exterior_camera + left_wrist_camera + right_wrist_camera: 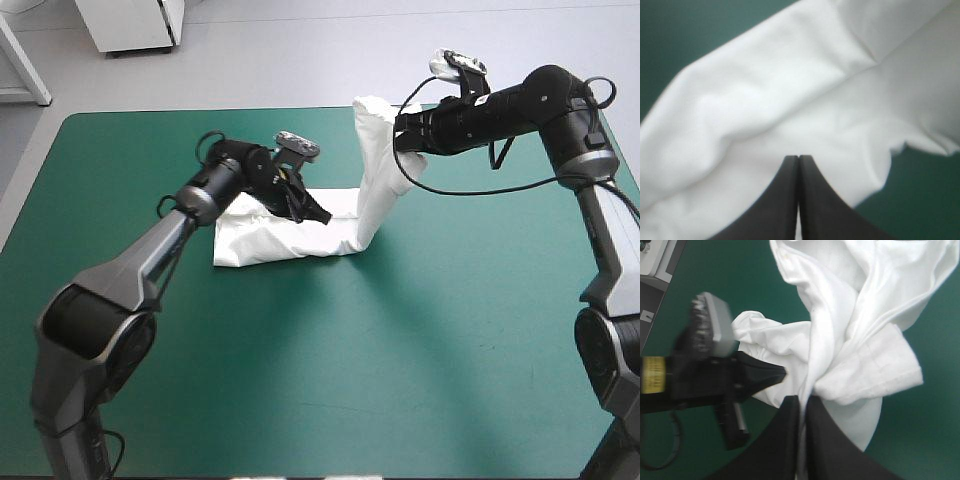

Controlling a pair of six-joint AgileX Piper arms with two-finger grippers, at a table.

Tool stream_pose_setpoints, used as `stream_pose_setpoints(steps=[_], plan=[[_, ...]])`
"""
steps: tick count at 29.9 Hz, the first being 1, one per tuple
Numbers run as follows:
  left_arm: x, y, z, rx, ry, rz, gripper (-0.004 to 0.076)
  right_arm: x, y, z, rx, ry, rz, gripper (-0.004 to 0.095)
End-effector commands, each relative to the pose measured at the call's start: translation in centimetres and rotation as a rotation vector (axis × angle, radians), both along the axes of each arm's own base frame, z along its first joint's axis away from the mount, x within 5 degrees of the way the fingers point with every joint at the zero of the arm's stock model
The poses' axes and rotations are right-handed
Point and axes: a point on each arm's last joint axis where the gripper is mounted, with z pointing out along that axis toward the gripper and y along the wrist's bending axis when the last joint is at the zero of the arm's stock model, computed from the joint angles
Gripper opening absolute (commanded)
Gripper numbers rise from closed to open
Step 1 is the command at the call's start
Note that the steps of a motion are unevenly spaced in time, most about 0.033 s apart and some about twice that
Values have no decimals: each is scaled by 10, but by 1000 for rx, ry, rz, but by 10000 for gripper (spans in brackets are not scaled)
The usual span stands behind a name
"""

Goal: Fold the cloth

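The white T-shirt point(270, 240) lies partly folded on the teal-green cover, left of the table's middle. One end rises in a tall strip toward the far right. My right gripper point(402, 140) is shut on that raised end, and the cloth point(850, 340) hangs bunched from its fingertips point(802, 399). My left gripper point(322, 213) is shut, its tip above the flat part of the shirt point(790, 100), with no cloth gathered at the tip point(798, 159). The right wrist view also shows the left gripper point(782, 372) pointing at the shirt just beside the right one.
Bare teal-green cover point(400, 360) surrounds the shirt on the near side and to the right. The two grippers are close together over the shirt's right end.
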Motion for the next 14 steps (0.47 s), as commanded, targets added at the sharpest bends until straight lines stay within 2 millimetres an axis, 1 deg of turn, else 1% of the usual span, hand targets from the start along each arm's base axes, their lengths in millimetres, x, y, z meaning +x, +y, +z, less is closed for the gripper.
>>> stream_pose_setpoints(steps=[1, 2, 3, 4, 6, 7, 9, 10, 12, 14], plan=[[-42, 38, 64, 7, -62, 34, -9, -12, -1, 33, 66, -115, -15, -19], [-55, 48, 68, 29, -54, 53, -9, -11, -1, 32, 65, -116, -12, -19], [-67, 55, 68, 43, -41, 60, -9, -11, 0, 32, 70, -117, -9, -19], [-83, 62, 72, 39, -41, 62, -9, -12, 2, 32, 71, -118, 2, -19], [-118, 76, 81, 2, -47, 79, -9, -14, 10, 32, 68, -126, 27, -19], [-132, 81, 83, -22, -50, 94, -9, -14, 15, 30, 63, -126, 40, -19], [-166, 94, 90, -79, -72, 98, -9, -15, 30, 27, 64, -120, 76, -19], [-183, 100, 96, -110, -105, 99, -9, -16, 38, 24, 62, -116, 98, -19], [-214, 112, 103, -186, -173, 104, -9, -17, 60, 16, 61, -106, 149, -19], [-238, 123, 108, -244, -264, 112, -9, -17, 80, 8, 64, -103, 180, -19]])
